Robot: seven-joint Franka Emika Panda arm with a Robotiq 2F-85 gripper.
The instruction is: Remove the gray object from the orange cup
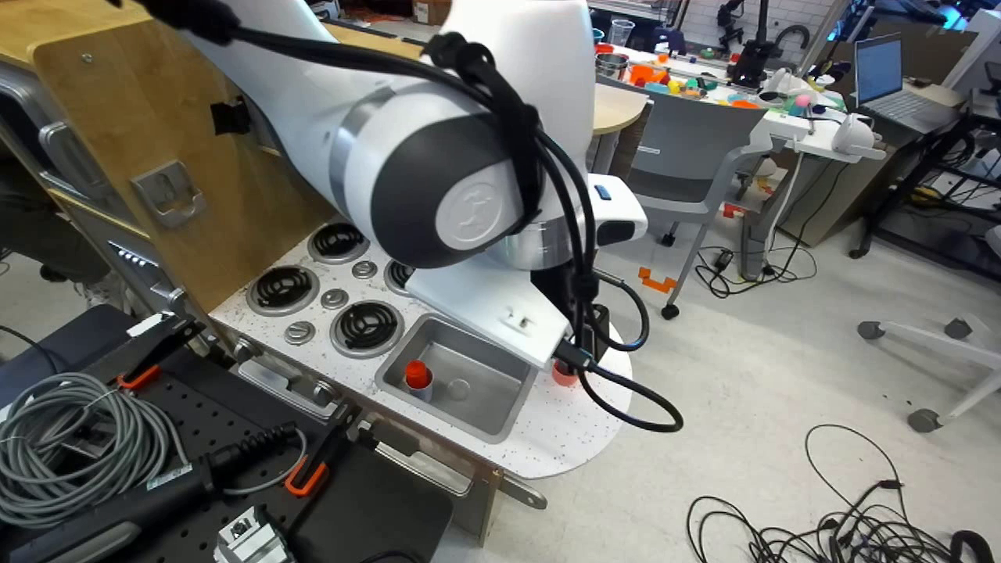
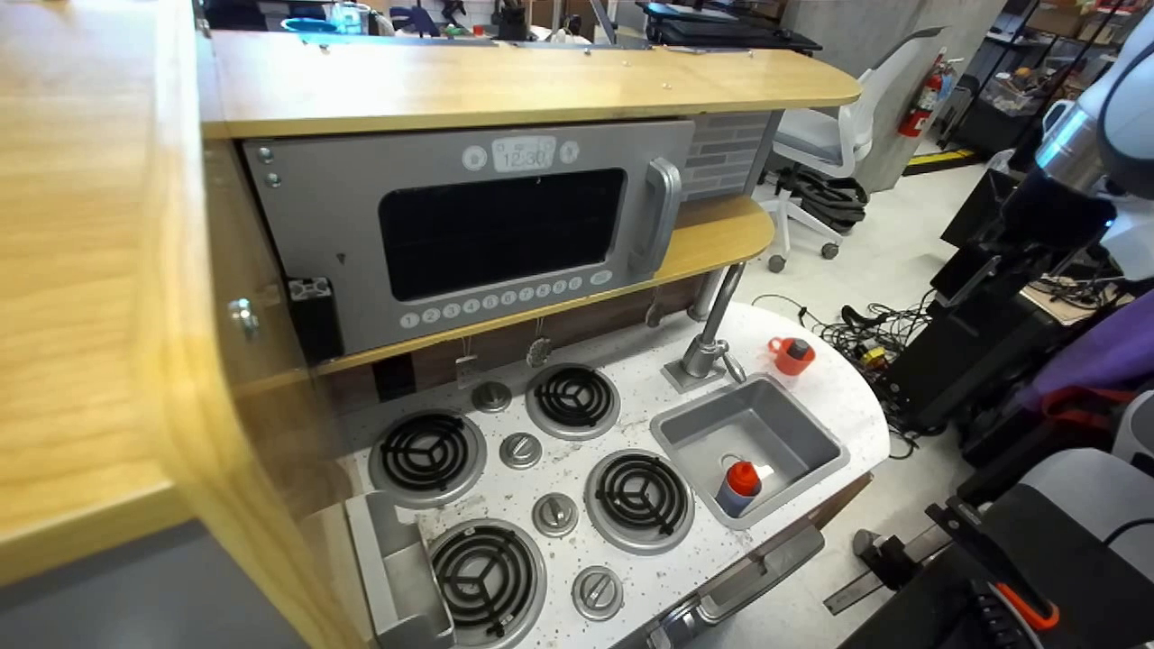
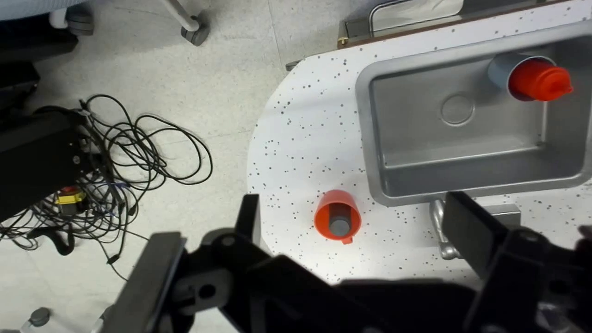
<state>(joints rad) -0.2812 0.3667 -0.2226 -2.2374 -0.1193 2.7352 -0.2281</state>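
Observation:
The orange cup (image 3: 336,197) stands upright on the white speckled counter beside the sink, and also shows in both exterior views (image 1: 563,375) (image 2: 793,362). The gray object (image 3: 340,226) is a small cylinder standing inside the cup; its dark top shows above the rim in an exterior view (image 2: 799,348). My gripper (image 3: 354,203) is open and empty. In the wrist view its fingers are wide apart, with the cup between them in the picture and well beyond the fingertips. In an exterior view, the arm and cables partly hide the cup.
The metal sink (image 3: 374,185) lies beside the cup and holds a gray cup (image 3: 502,71) with a red item (image 3: 541,81) in it. The faucet (image 2: 701,356) rises behind the sink. A toy oven (image 2: 505,216) stands over the burners. The counter's rounded edge (image 3: 252,152) is near the cup.

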